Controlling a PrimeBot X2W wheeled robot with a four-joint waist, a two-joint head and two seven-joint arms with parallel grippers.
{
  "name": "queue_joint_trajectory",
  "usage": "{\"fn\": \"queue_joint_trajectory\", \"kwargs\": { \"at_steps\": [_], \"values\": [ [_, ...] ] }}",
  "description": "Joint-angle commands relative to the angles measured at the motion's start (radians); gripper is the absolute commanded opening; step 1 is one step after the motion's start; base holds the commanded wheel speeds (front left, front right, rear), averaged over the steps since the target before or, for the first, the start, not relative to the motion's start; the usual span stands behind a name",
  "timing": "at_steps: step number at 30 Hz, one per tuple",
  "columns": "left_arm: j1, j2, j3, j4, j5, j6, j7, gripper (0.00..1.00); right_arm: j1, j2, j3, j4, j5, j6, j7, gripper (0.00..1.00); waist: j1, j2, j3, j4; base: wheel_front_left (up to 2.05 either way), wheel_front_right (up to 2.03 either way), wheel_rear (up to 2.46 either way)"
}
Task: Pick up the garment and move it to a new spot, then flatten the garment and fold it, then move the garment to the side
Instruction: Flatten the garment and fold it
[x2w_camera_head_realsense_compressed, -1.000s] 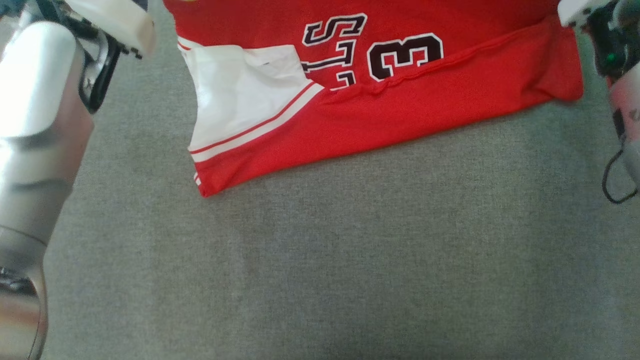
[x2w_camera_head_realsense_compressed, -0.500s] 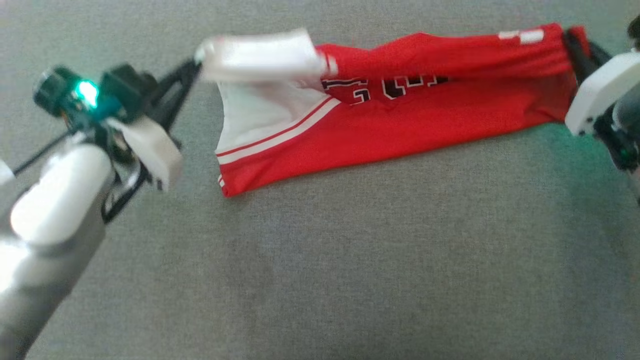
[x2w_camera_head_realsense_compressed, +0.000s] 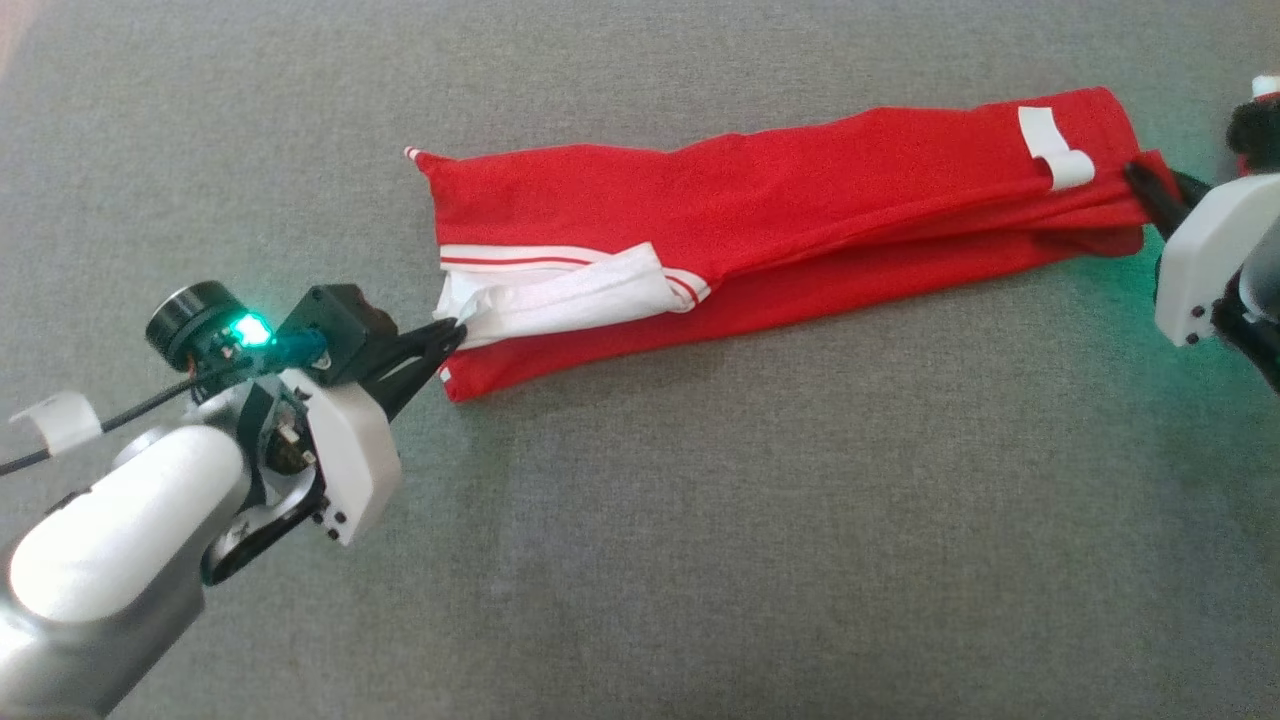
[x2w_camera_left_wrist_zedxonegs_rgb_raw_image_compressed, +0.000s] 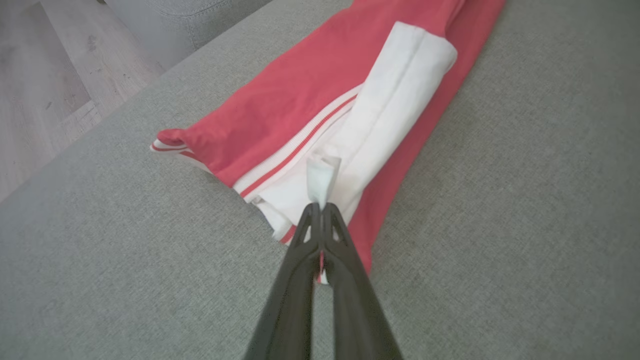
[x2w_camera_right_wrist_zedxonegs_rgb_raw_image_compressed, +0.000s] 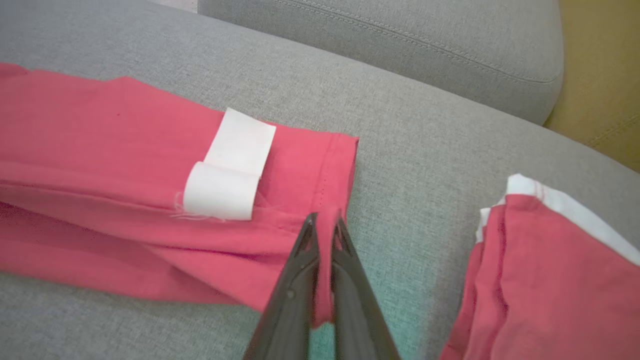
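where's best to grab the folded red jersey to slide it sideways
Probably its two short ends, approached low along its length. The jersey lies folded into a long narrow strip on the grey cushion, so end grips should keep the folds taut. The left gripper is shut on the white-trimmed end, right gripper on the hem end.

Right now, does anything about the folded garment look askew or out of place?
Yes. The red fabric jersey lies as an uneven strip: its white side panel bunches out near the left fingers, and a white rectangular label curls up at the opposite end.
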Motion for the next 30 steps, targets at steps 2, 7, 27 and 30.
{"fn": "queue_joint_trajectory", "kwargs": {
  "at_steps": [2, 7, 27, 30],
  "values": [
    [-0.025, 0.055, 0.043, -0.030, 0.002, 0.016, 0.010, 0.00, 0.009, -0.038, 0.022, -0.016, 0.014, -0.001, 0.008, 0.00, 0.0001, 0.0000, 0.000, -0.005, 0.00, 0.00, 0.00],
    [-0.032, 0.035, 0.023, -0.007, 0.030, 0.030, 0.020, 0.00, 0.003, -0.049, 0.079, -0.023, 0.031, -0.001, 0.024, 0.00, 0.0001, 0.0000, 0.005, -0.013, 0.00, 0.00, 0.00],
    [-0.002, -0.136, 0.246, 0.125, -0.026, 0.303, -0.395, 1.00, -0.039, 0.052, -0.056, -0.045, 0.271, -0.001, -0.243, 1.00, 0.0001, 0.0000, -0.103, -0.064, 0.00, 0.00, 0.00],
    [0.042, -0.170, 0.304, 0.103, -0.055, 0.355, -0.490, 1.00, -0.025, 0.100, -0.114, -0.043, 0.274, -0.001, -0.347, 1.00, 0.0001, 0.0000, -0.136, -0.068, 0.00, 0.00, 0.00]
  ]
}}
